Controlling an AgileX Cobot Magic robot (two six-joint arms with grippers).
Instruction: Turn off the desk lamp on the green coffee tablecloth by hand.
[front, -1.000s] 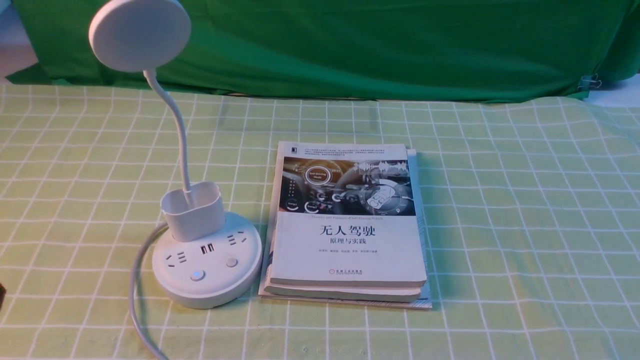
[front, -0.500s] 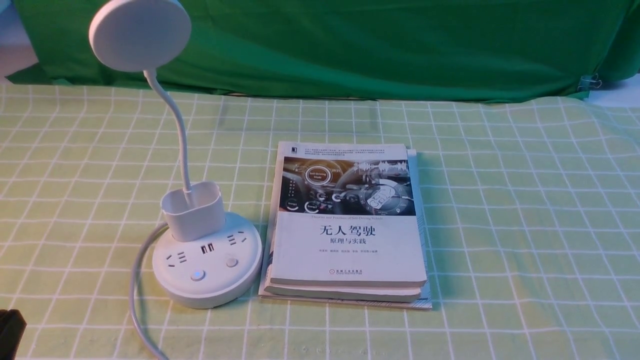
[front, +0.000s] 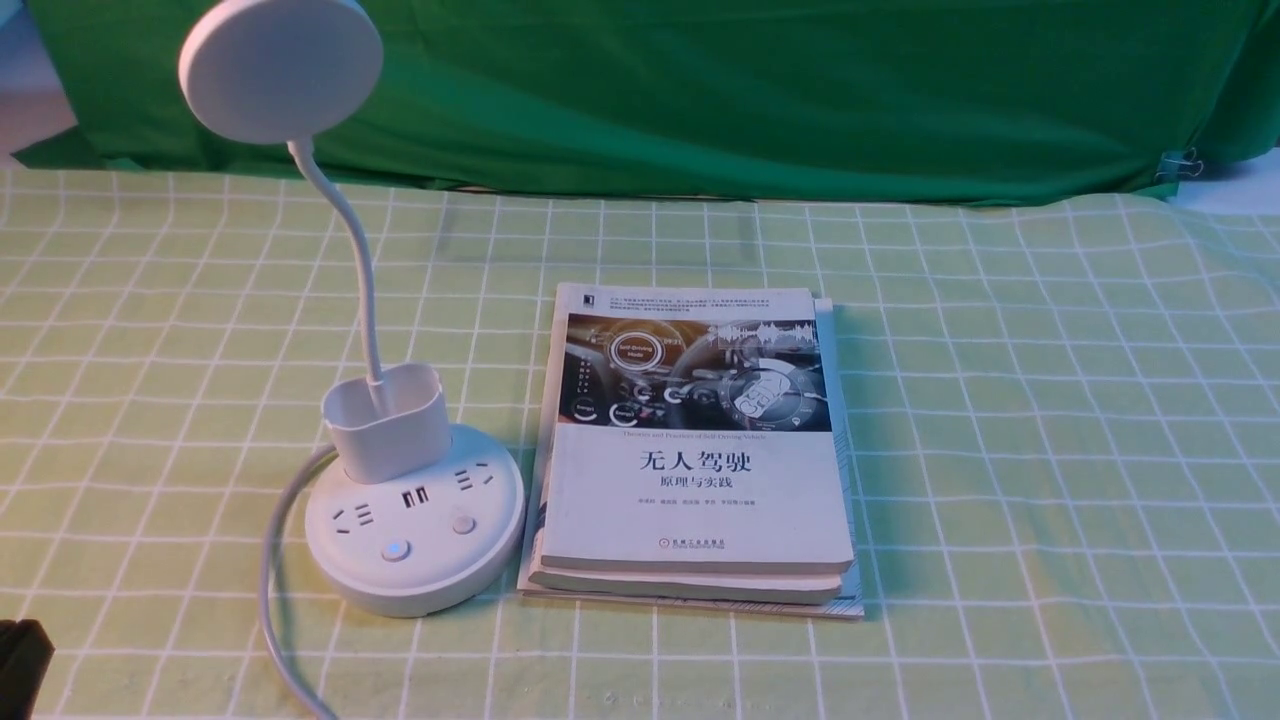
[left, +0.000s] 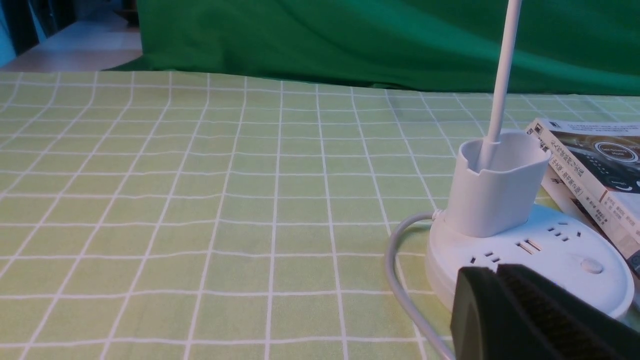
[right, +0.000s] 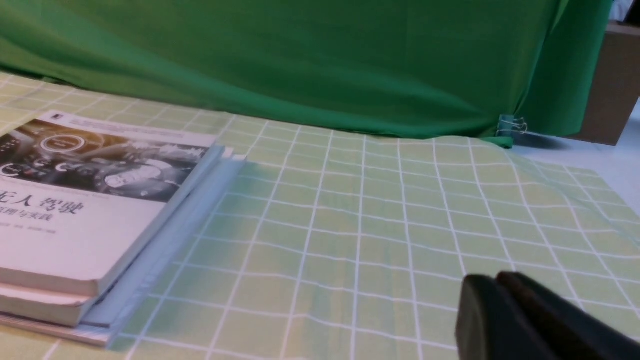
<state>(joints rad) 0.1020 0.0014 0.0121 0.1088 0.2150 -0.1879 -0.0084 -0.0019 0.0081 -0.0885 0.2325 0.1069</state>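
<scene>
The white desk lamp stands at the left on the green coffee tablecloth (front: 1000, 420). Its round base (front: 415, 535) has sockets, USB ports and two buttons; the left button (front: 395, 550) glows faintly blue. The disc head (front: 280, 68) sits on a thin neck above the cup holder (front: 387, 420). My left gripper (left: 492, 272) is shut and empty, in the air, well to the front left of the base (left: 550, 250). In the front view only a dark piece of it (front: 22, 665) shows at the bottom left corner. My right gripper (right: 492, 282) is shut and empty above the cloth (right: 380, 220), right of the books.
A stack of books (front: 695, 450) lies right beside the lamp base. The lamp's white cable (front: 270, 590) curves from the base toward the front edge. A plain dark green cloth (front: 750, 90) hangs along the back, with a binder clip (front: 1180, 162) at its right end.
The dark tip of my left gripper has come into the front view's bottom left corner and sunk a little. The lamp and books have not moved.
</scene>
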